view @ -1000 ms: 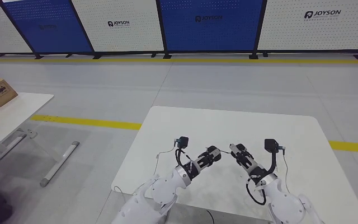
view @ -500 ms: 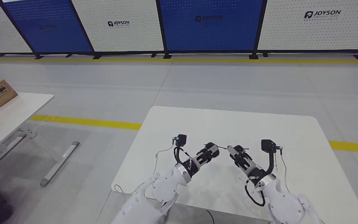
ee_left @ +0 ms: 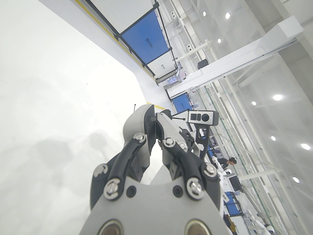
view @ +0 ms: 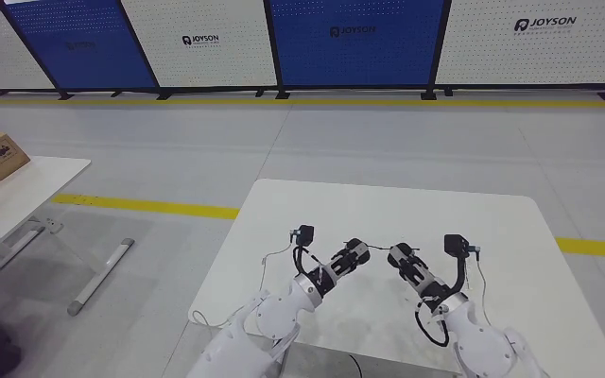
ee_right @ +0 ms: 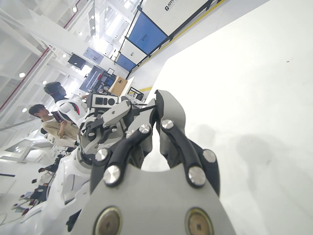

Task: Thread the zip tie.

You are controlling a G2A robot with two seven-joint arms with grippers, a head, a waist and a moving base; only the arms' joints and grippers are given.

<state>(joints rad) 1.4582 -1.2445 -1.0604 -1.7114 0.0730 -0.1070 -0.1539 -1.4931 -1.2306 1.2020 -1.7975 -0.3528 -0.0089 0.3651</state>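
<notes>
Over the white table (view: 473, 217) my two grippers face each other tip to tip. A thin black zip tie (view: 379, 249) spans the short gap between them. My left gripper (view: 357, 251) is shut on one part of the tie; in the left wrist view the strip (ee_left: 155, 128) runs between the closed fingers (ee_left: 154, 110). My right gripper (view: 399, 254) is shut on the other part, and in the right wrist view the black strip (ee_right: 146, 107) leads from its tips (ee_right: 155, 103) toward the left gripper (ee_right: 117, 113). Where the tie's head and tail meet is hidden.
The table's near edge (view: 284, 333) lies close under the left arm, and open tabletop stretches beyond both grippers. A second white table (view: 38, 184) stands far to the left across the floor. Blue and white partition panels (view: 359, 42) line the back.
Both grippers have stayed in nearly the same place while still holding the tie. The gap between them narrowed, then opened a little again.
</notes>
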